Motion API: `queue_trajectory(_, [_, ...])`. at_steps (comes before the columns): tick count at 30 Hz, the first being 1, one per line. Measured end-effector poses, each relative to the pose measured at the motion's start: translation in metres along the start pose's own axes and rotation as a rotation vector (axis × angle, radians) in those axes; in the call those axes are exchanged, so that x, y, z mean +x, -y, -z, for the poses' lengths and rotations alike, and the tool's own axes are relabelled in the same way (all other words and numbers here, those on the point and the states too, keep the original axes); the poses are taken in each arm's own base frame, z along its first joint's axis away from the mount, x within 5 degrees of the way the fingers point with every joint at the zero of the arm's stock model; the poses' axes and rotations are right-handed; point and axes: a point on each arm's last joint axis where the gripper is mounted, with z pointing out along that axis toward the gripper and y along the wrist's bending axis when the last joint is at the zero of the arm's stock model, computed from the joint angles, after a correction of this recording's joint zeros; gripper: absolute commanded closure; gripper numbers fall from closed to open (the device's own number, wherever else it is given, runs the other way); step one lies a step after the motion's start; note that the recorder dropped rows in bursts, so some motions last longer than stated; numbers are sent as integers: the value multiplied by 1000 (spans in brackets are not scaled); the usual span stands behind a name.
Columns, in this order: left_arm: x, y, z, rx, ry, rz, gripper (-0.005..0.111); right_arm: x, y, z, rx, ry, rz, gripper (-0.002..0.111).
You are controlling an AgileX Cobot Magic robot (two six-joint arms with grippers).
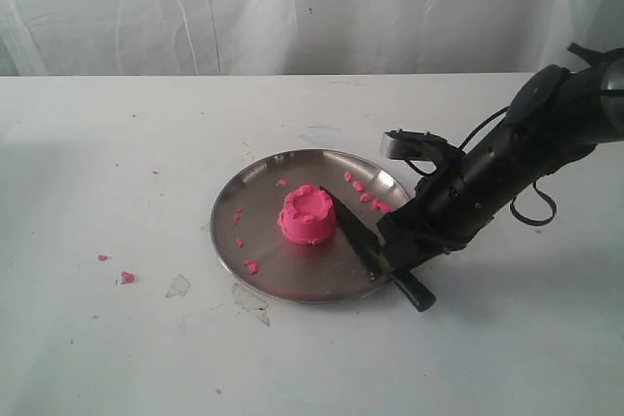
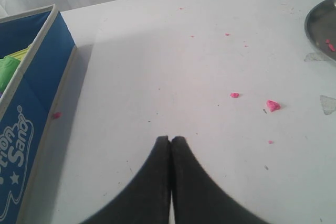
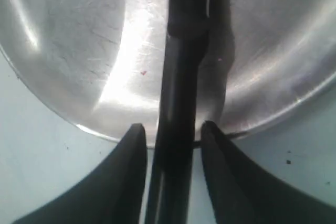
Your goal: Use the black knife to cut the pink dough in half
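The pink dough [image 1: 307, 214], a round mound with a dented top, stands in one piece near the middle of the steel plate [image 1: 283, 284]. To its right lies the black knife [image 1: 353, 233], its blade on the plate and pointing at the dough, its handle reaching over the rim onto the table. My right gripper [image 1: 390, 248] is down over the handle. In the right wrist view its fingers [image 3: 131, 150] stand open on either side of the knife [image 3: 181, 77], with narrow gaps showing. My left gripper [image 2: 170, 139] is shut on nothing above bare table, outside the exterior view.
Small pink crumbs [image 1: 363, 194] dot the plate, and others lie on the table to its left [image 1: 126, 278]. Clear tape-like scraps [image 1: 177, 286] lie near the plate's front-left rim. A blue fabric box [image 2: 31, 103] with green contents stands beside the left gripper.
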Motion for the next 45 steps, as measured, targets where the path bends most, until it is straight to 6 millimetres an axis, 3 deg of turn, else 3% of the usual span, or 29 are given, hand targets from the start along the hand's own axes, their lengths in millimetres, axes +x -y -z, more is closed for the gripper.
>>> queue_trajectory(5, [0,0,0,0,0,0,107,-9,-5,11,-2,19,42,61])
queue_trajectory(11, [0,0,0,0,0,0,107,-17,-24,60,145,92,61,61])
queue_trajectory(14, [0,0,0,0,0,0,107,-14,-42,77,223,94,73,65])
queue_trajectory(16, [0,0,0,0,0,0,107,-13,-64,81,272,83,124,68])
queue_trajectory(21, [0,0,0,0,0,0,107,3,-128,58,449,-27,315,68])
queue_trajectory(24, [0,0,0,0,0,0,107,17,-147,36,655,-97,405,68])
queue_trajectory(29, [0,0,0,0,0,0,107,33,-156,0,938,-177,501,68])
queue_trajectory(35, [0,0,0,0,0,0,107,43,-153,-42,1009,-274,601,68])
queue_trajectory(45, [0,0,0,0,0,0,107,45,-145,-65,1023,-328,629,68])
